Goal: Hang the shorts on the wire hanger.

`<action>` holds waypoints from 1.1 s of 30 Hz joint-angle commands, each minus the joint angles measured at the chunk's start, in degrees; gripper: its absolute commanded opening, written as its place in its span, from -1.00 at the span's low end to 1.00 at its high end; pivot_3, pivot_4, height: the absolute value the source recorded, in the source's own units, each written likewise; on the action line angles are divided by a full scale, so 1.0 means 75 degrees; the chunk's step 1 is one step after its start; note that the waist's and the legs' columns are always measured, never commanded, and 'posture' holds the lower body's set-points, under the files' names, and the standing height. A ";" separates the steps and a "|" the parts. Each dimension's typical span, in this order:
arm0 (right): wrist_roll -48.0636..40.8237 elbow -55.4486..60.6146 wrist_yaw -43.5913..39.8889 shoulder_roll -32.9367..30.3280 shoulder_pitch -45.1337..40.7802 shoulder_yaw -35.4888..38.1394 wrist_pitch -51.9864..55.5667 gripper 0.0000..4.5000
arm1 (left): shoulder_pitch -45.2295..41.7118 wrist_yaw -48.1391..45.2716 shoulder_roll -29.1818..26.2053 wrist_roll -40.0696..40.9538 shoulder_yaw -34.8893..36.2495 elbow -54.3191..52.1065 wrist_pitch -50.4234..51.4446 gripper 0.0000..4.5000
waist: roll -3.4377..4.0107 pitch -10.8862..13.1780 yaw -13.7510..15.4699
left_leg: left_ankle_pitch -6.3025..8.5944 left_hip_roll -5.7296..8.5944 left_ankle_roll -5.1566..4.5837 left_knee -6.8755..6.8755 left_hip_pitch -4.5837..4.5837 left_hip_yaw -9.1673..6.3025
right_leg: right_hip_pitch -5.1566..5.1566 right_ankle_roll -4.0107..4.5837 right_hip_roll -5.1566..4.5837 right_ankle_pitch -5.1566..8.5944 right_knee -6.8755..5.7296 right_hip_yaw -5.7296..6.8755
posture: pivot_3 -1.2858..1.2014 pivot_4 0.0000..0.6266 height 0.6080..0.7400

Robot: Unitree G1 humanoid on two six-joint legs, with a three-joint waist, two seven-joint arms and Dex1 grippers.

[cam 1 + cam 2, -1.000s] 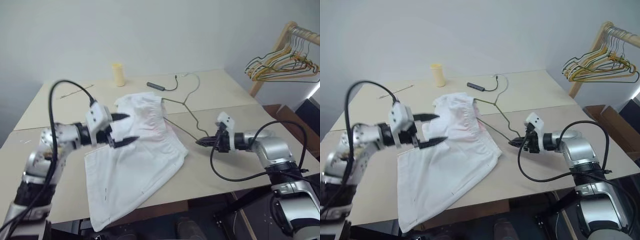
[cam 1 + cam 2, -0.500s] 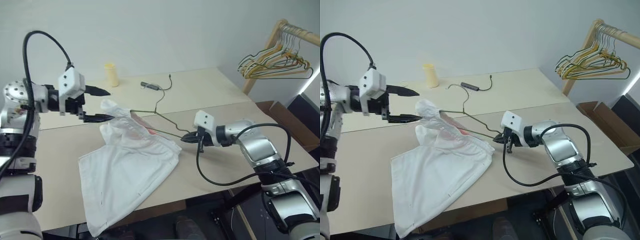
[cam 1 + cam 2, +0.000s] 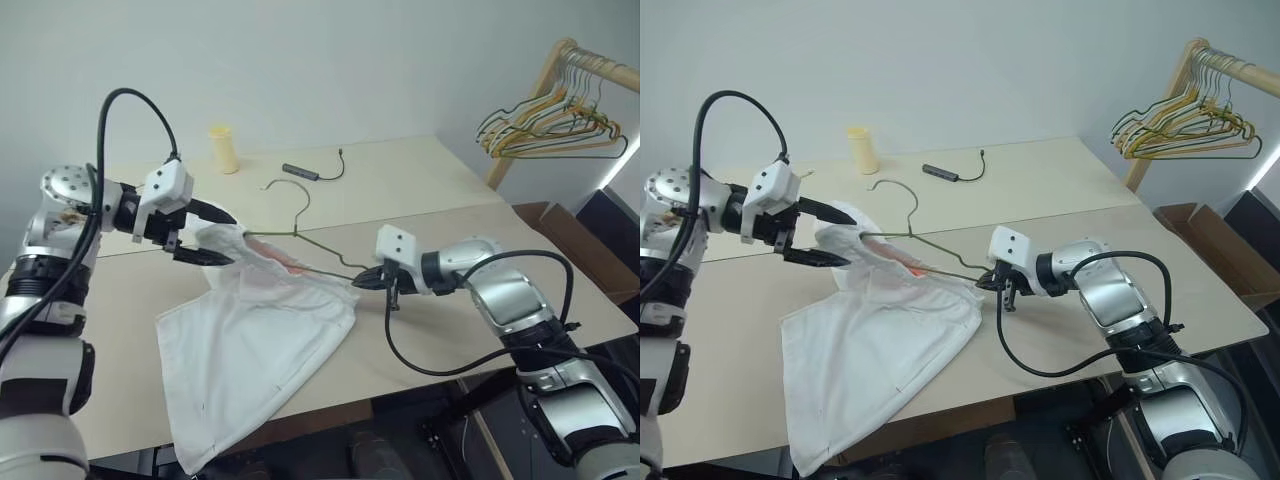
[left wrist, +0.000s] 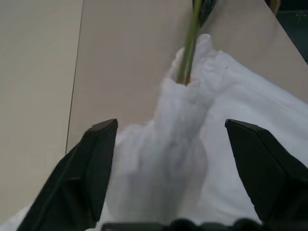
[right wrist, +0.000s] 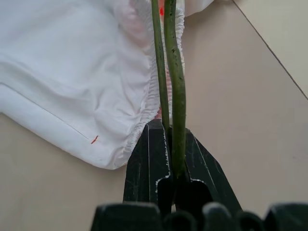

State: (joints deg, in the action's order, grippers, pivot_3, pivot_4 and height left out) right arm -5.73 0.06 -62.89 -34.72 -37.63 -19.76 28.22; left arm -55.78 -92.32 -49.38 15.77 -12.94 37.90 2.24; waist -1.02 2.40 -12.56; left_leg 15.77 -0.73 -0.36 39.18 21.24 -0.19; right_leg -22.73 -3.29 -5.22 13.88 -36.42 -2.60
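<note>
Here right fingers (image 5: 168,159) pinch wire hanger (image 3: 300,243) low.

- Left arm is raised and bent, its wrist turned inward; the left claw (image 3: 212,237) points toward the middle and slightly down, its black fingers parted.
- Right arm reaches inward, forearm low; the right claw (image 3: 366,281) is clamped tight, pointing left and slightly down.

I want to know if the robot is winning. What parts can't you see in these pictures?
- Far shoulder of the thin olive-grey wire hanger: inside the white cloth shorts, every view.
- Left gripper: fingers either side of the raised cloth, head views; touching or not is unclear.
- Shorts' lower end: cut off, both wrist views.
- Right gripper: fingertips partly covered by the hanger wire.
</note>
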 commanded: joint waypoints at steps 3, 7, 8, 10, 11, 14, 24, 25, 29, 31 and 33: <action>-0.0065 0.0634 -0.0037 -0.0070 -0.0162 0.0158 0.0051 -1.00 | -0.0212 -0.0025 -0.0155 0.0135 -0.0511 0.0201 -0.0190 -0.15 | -0.0001 0.0000 -0.0058 | 0.0000 0.0003 0.0000 0.0000 0.0003 0.0005 | -0.0020 -0.0004 -0.0003 0.0003 -0.0035 -0.0012 | -0.14 -1.00 1.00; -0.0072 0.0681 -0.0014 -0.0053 -0.0227 0.0183 0.0139 -1.00 | -0.0041 -0.0025 -0.0364 0.0423 -0.1006 0.0044 -0.0334 -0.77 | -0.0001 0.0000 -0.0113 | -0.0001 0.0001 0.0000 0.0017 0.0034 0.0002 | -0.0057 -0.0003 0.0001 0.0003 -0.0061 -0.0015 | -0.14 -1.00 1.00; -0.0060 0.0672 -0.0001 -0.0050 -0.0234 0.0185 0.0141 -1.00 | -0.0034 -0.0025 -0.0360 0.0444 -0.1031 0.0064 -0.0366 -0.90 | -0.0001 0.0000 -0.0119 | -0.0001 0.0001 0.0000 0.0021 0.0034 0.0002 | -0.0057 -0.0002 0.0002 0.0003 -0.0064 -0.0016 | -0.14 -1.00 1.00; -0.0001 0.0648 0.0031 -0.0056 -0.0235 0.0164 0.0106 -1.00 | -0.0043 -0.0025 -0.0335 0.0482 -0.1044 0.0120 -0.0393 -0.99 | -0.0001 0.0000 -0.0118 | -0.0001 0.0001 -0.0001 0.0029 0.0034 0.0004 | -0.0056 -0.0003 0.0000 0.0003 -0.0067 -0.0018 | -0.14 -1.00 1.00; 0.0025 0.0630 0.0043 -0.0054 -0.0230 0.0156 0.0085 -1.00 | -0.0045 -0.0025 -0.0309 0.0491 -0.1007 0.0144 -0.0405 -0.99 | -0.0001 0.0000 -0.0117 | -0.0001 0.0001 -0.0001 0.0035 0.0036 0.0004 | -0.0056 -0.0003 0.0002 0.0003 -0.0069 -0.0018 | -0.14 -1.00 1.00; 0.0051 0.0609 0.0059 -0.0033 -0.0179 0.0161 -0.0032 -1.00 | -0.0063 0.0050 -0.0108 0.0237 -0.0606 0.0275 -0.0449 -0.99 | -0.0001 0.0000 -0.0112 | 0.0000 0.0001 -0.0001 0.0044 0.0039 0.0004 | -0.0056 -0.0004 0.0001 0.0004 -0.0071 -0.0017 | -0.14 -1.00 1.00; 0.0218 0.0692 0.0782 0.0087 0.0152 0.0526 -0.0564 -0.18 | -0.0323 0.0066 -0.0055 -0.0266 0.0281 0.0414 -0.0888 -1.00 | -0.0001 0.0000 -0.0114 | 0.0005 0.0001 -0.0010 0.0078 0.0064 0.0002 | -0.0062 -0.0005 0.0000 0.0005 -0.0080 -0.0014 | -0.13 -1.00 1.00; 0.0123 0.0748 0.0969 0.0083 0.0260 0.0788 -0.0466 0.00 | -0.0351 0.0081 -0.0066 -0.0317 0.0343 0.0436 -0.0901 -1.00 | -0.0001 0.0000 -0.0112 | 0.0005 0.0001 -0.0010 0.0078 0.0064 0.0002 | -0.0062 -0.0005 0.0000 0.0005 -0.0080 -0.0014 | -0.13 -1.00 1.00; -0.0288 0.0940 0.1520 -0.0090 0.0886 0.1915 0.0150 0.29 | -0.0380 0.0122 -0.0078 -0.0480 0.0533 0.0499 -0.0918 -1.00 | -0.0002 -0.0001 -0.0027 | 0.0006 0.0002 -0.0011 0.0082 0.0078 -0.0004 | -0.0062 -0.0006 -0.0007 0.0005 -0.0077 -0.0003 | -0.13 -1.00 1.00; -0.0487 0.1045 0.1730 -0.0142 0.1179 0.2350 0.0438 0.29 | -0.0379 0.0110 -0.0080 -0.0574 0.0590 0.0521 -0.0947 -1.00 | -0.0002 -0.0001 0.0005 | 0.0007 0.0002 -0.0012 0.0085 0.0082 -0.0002 | -0.0062 -0.0006 -0.0008 0.0005 -0.0077 -0.0001 | -0.14 -1.00 1.00; -0.0794 0.1206 0.1749 -0.0210 0.1540 0.2654 0.0846 0.29 | -0.0378 0.0117 -0.0040 -0.0676 0.0650 0.0580 -0.0999 -1.00 | -0.0002 -0.0001 0.0012 | 0.0007 0.0002 -0.0012 0.0086 0.0081 -0.0001 | -0.0062 -0.0006 -0.0007 0.0005 -0.0077 -0.0002 | -0.14 -1.00 1.00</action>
State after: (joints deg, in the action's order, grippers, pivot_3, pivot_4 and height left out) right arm -9.12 6.06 -50.35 -35.76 -26.42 -2.56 32.33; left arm -56.50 -91.75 -49.25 10.94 -9.98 42.30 -4.01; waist -1.03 2.40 -12.47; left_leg 15.81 -0.72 -0.45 39.82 21.83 -0.21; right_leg -23.20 -3.33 -5.26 13.92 -37.00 -2.62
